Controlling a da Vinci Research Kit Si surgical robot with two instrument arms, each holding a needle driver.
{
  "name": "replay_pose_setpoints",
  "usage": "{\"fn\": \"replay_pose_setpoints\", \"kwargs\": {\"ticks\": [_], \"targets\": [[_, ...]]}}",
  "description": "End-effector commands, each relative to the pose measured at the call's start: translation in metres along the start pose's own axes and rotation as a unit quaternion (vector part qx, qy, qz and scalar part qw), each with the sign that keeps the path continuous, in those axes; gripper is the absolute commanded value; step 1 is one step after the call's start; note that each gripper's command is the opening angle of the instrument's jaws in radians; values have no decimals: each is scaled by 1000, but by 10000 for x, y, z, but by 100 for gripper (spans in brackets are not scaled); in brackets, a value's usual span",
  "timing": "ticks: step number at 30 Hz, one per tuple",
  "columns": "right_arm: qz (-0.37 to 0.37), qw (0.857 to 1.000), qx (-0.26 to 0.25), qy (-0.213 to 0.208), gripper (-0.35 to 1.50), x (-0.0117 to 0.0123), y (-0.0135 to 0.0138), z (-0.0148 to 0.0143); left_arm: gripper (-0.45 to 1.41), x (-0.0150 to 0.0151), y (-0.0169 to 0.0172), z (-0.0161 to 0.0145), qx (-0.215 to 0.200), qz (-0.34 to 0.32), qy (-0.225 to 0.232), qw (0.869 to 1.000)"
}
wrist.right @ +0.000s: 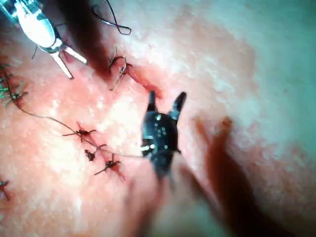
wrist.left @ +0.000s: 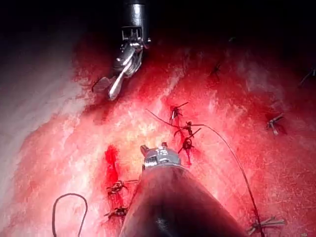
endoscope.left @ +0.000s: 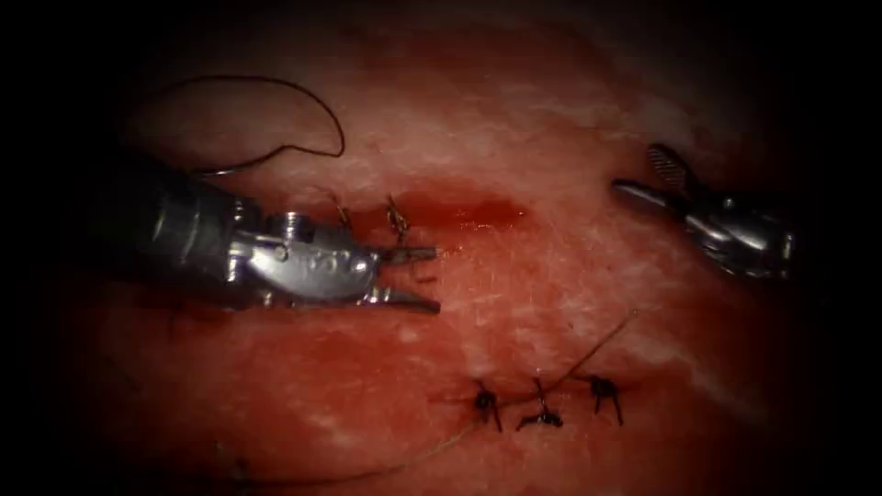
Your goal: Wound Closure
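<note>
In the endoscope view the left tool gaped empty beside the half-stitched cut; the right tool, spread and empty in its wrist view, should probably seek the needle, in view at the end of the thread loop.

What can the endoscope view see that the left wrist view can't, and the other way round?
Endoscope view: the left hand from the side, jaws open, holding nothing, next to two stitches at the cut. Left wrist view: that arm's shaft from behind, plus extra thread ends farther out on the tissue. Both: the right hand, open and holding nothing, three knots in a row, the loose thread loop, and red fluid in the cut.
</note>
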Motion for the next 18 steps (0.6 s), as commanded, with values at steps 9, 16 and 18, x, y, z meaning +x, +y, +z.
{"fn": "replay_pose_setpoints", "kwargs": {"ticks": [9,16,18], "targets": [[-14,1000,26,-5,121,-19,-21,26,22,-38,-10,42,59,29,-51,997],[-15,1000,24,-8,120,-24,-24,32,16,-49,-5,60,68,27,-59,996],[-15,1000,23,-9,120,-25,-24,33,12,-48,-1,67,67,26,-62,995]]}}
